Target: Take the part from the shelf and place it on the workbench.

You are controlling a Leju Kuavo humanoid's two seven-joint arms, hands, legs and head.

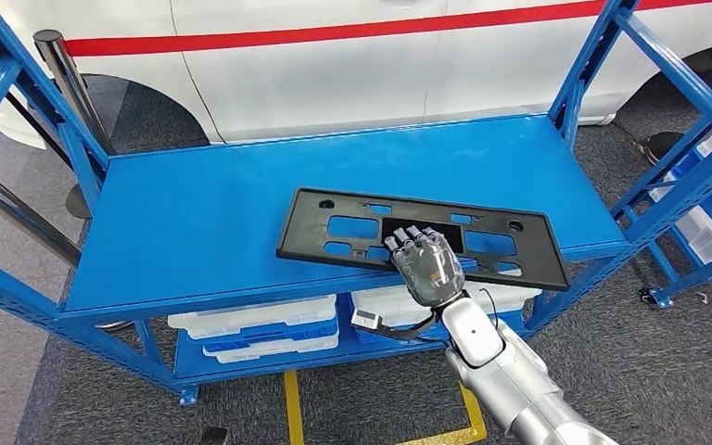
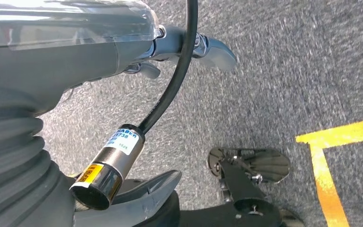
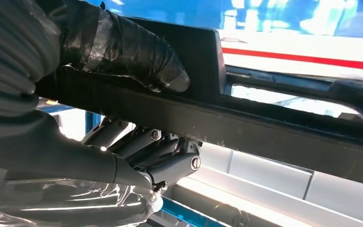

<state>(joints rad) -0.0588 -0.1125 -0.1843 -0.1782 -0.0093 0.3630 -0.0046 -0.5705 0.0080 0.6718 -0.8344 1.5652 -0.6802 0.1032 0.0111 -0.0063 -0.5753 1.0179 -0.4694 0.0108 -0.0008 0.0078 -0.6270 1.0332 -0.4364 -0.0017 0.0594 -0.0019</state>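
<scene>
Part (image 1: 424,236) is held above shelf top (image 1: 195,232), right of centre, front edge overhanging. Right hand (image 1: 426,264) at its front edge. Bins (image 1: 255,326) on lower tier. Car (image 1: 334,56) behind shelf.

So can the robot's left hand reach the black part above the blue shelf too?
Probably not right now. The left hand hangs down over the grey floor, away from the shelf. The right hand grips the black part's near edge.

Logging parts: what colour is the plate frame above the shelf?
Black plate frame, clearest in the head view.
</scene>
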